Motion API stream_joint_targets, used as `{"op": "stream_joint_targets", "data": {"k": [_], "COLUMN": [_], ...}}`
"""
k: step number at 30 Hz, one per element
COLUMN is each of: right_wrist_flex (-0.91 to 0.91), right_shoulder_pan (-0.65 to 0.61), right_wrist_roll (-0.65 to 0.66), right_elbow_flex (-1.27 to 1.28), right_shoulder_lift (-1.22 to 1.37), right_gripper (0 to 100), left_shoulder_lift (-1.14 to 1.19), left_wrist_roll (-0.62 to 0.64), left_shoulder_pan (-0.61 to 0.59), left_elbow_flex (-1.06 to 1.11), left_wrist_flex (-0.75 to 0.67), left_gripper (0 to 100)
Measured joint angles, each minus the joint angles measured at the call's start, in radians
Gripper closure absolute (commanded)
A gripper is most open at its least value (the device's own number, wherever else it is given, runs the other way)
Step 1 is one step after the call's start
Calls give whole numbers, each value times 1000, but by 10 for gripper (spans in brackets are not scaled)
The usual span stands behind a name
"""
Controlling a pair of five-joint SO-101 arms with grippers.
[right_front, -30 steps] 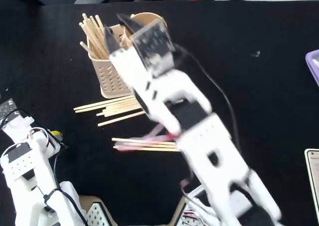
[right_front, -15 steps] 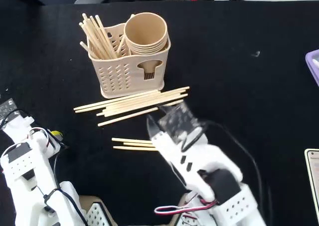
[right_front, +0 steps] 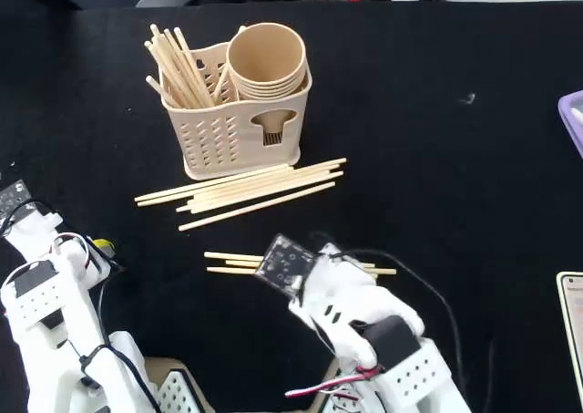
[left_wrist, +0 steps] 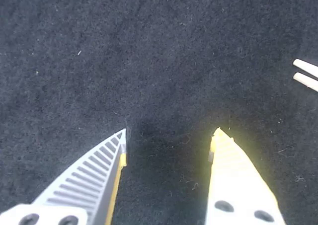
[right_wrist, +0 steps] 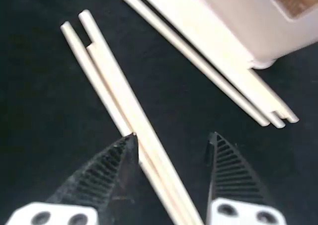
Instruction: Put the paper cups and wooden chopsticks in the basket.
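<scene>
On the black desk (right_front: 474,203) the basket (right_front: 228,139) sits at 11 o'clock with the cups (right_front: 266,57) inside, and the small chopstick bunch (right_wrist: 112,86), lying 9-to-3 near 6, runs between the right fingers (right_wrist: 107,178), spread and straddling it, while the left fingers (left_wrist: 94,185), also apart, idle at 8.

1. We take this for a robotics lab: black cloth covers the table (right_front: 455,203) around the basket (right_front: 239,126).
2. In front of the basket we see a white left arm (right_front: 50,313) and right arm (right_front: 383,340), wiring (right_front: 314,389) exposed.
</scene>
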Motion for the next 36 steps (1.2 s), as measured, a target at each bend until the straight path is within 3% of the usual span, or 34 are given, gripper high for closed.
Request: {"op": "stream_joint_targets", "data": {"k": [18,27,33,36], "right_wrist_flex": [-284,-308,-411,-497], "right_shoulder_pan": [0,0,0,0], "right_wrist_roll": [95,169,166,106], "right_elbow_flex": [-189,-353,-377,-376], "right_shoulder_lift": [735,1091,1166,1166], "right_gripper": [769,772,993,969], "left_shoulder_lift": [0,0,0,0], "left_wrist_roll": [0,0,0,0], "left_shoulder_pan": [0,0,0,0], "left_elbow_flex": [0,0,0,0], "left_wrist_flex": [0,0,0,0], "left_gripper": [730,730,730,730]}}
